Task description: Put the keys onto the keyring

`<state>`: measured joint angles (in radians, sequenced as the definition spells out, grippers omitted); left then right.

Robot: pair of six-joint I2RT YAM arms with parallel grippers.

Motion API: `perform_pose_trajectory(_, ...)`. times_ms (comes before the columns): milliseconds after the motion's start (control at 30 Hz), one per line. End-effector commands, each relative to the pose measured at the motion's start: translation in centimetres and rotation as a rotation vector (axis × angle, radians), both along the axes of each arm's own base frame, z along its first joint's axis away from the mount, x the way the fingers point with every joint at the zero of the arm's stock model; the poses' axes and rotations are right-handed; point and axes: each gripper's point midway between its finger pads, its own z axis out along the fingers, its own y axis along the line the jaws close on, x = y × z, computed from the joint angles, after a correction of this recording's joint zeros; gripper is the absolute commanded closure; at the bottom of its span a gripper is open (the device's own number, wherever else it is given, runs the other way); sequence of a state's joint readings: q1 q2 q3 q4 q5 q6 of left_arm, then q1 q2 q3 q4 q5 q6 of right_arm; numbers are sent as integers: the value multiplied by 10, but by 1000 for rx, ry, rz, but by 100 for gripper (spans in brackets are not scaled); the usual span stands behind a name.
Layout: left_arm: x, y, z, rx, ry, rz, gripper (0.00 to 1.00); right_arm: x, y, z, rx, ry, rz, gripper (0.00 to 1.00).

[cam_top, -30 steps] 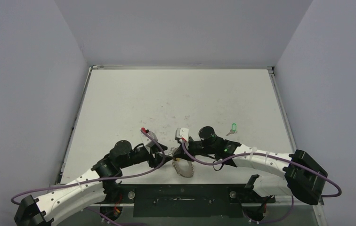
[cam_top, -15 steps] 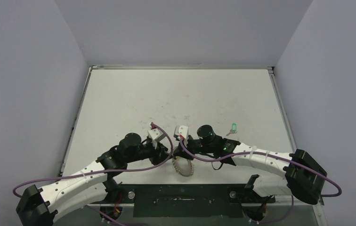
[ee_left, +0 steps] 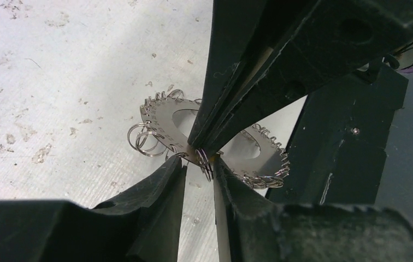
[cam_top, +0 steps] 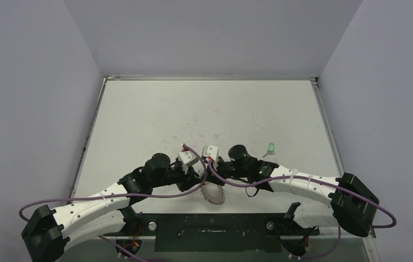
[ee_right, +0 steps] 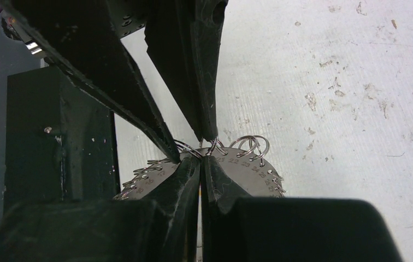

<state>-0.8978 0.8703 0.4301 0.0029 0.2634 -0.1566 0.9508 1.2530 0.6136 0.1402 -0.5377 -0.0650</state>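
- Left pincer [ee_left: 200, 166]: tips a narrow gap apart, one small wire loop [ee_left: 206, 162] sitting between them. Can't tell if it's pinched yet or just straddled.
- Right pincer [ee_right: 200, 164]: tips pressed together on the keyring [ee_left: 159, 117] rim, right opposite the left tips, nearly touching them. The ring looks tilted, far edge low by the surface [cam_top: 193, 114].
- Other loops fringe the rim either side of the left tips, a bigger cluster just beyond them.
- Green key [cam_top: 271, 147]: lying on the surface well apart from both pincers, past the right arm's far side. Only one key in view, and neither pincer has a key.
- Risks, imo:
  - Thin wire loop could skip out of the left tips as they shut, or a neighbour loop gets caught w/ it.
  - Tips so near each other could clash and knock the ring.
  - A pull on the loop could twist the ring in the right pincer's edge-only hold, so it drops.
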Motion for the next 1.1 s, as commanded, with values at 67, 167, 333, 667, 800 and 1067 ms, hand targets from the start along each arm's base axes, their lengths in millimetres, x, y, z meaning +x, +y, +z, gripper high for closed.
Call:
perform_pose_trajectory(67,11,-5,13,-22,-98,-1,86,4,12,28,64,-40,11,100)
perform_pose_trajectory(167,14,-1,10,-11,-111,25,100,4,12,27,61,-40,13,100)
perform_pose_trajectory(333,15,4,11,-32,-130,49,100,3,11,29,65,-44,13,100)
perform_pose_trajectory(667,5,7,24,-184,-198,38,100,-1,9,43,139,-75,31,68)
perform_pose_trajectory(800,-1,8,29,-226,-226,12,100,-6,7,50,183,-99,55,62)
perform_pose_trajectory(1067,-16,7,40,-312,-307,-72,100,-20,10,54,270,-188,174,62)
